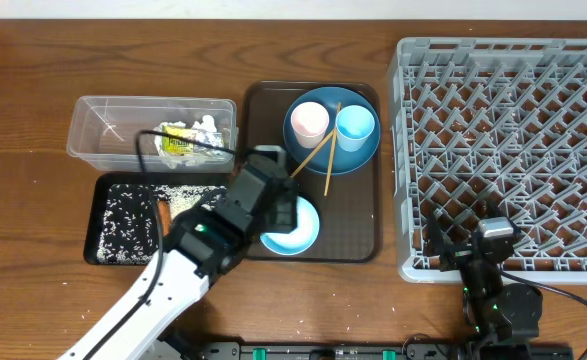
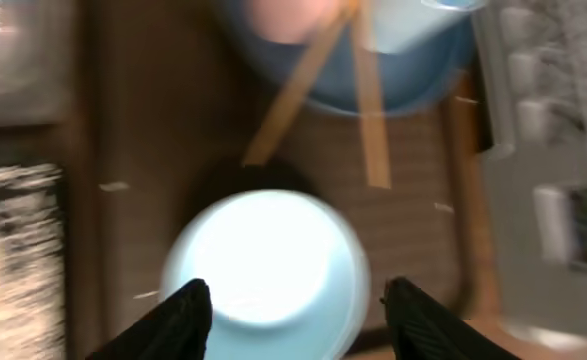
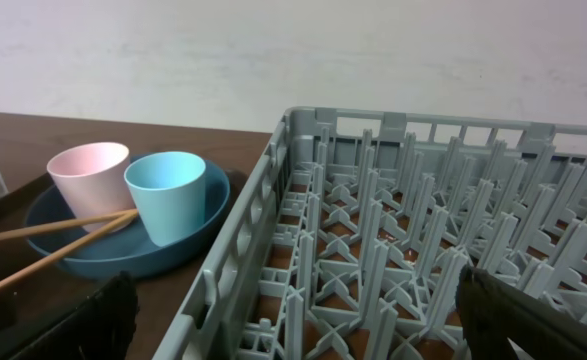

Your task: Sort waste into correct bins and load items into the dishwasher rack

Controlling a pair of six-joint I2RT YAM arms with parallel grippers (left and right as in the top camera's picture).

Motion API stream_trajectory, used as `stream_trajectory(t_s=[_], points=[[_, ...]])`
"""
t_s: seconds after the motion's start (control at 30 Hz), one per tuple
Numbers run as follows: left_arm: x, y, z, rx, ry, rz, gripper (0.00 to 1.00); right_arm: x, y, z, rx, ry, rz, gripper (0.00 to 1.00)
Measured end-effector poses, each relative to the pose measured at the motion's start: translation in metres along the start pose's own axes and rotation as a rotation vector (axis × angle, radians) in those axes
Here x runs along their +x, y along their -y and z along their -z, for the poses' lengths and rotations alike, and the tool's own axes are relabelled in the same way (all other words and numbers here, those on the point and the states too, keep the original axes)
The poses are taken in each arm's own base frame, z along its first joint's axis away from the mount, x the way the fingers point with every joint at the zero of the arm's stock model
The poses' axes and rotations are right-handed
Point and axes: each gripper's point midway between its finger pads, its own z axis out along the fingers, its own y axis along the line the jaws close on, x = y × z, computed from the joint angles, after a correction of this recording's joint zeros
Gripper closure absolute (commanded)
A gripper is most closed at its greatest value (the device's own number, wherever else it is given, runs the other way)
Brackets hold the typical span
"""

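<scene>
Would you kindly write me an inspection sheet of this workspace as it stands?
Surface: brown wooden table.
Job's things: wrapper and tissue in the clear tub; rice grains and carrot in the black tray; pink cup, light-blue cup and chopsticks on the blue plate; light-blue bowl beside it; dishwasher rack holds nothing.
Clutter: brown serving tray under plate and bowl.
Grippers: left gripper open over the bowl; right gripper open at the rack's edge.
Cables: black cable crosses the tub.
Surroundings: pale wall.
</scene>
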Motion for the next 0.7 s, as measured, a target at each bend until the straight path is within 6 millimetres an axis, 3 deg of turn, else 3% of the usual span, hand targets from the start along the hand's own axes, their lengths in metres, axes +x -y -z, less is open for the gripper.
stream_trajectory(t_s=[0.13, 0.47, 0.57, 0.7], points=[[0.001, -0.023, 0.002, -0.099, 0.002, 0.011, 0.33, 0.0, 0.0, 0.0, 0.0, 0.0, 0.0, 0.01], [-0.001, -0.031, 0.0, -0.15, 0.016, 0.008, 0.3, 0.0, 0.0, 0.0, 0.0, 0.0, 0.0, 0.01], [-0.001, -0.036, -0.005, -0.18, 0.011, 0.0, 0.22, 0.0, 0.0, 0.0, 0.0, 0.0, 0.0, 0.01], [0.002, -0.042, -0.014, -0.222, -0.009, -0.003, 0.21, 0.0, 0.0, 0.0, 0.0, 0.0, 0.0, 0.01]])
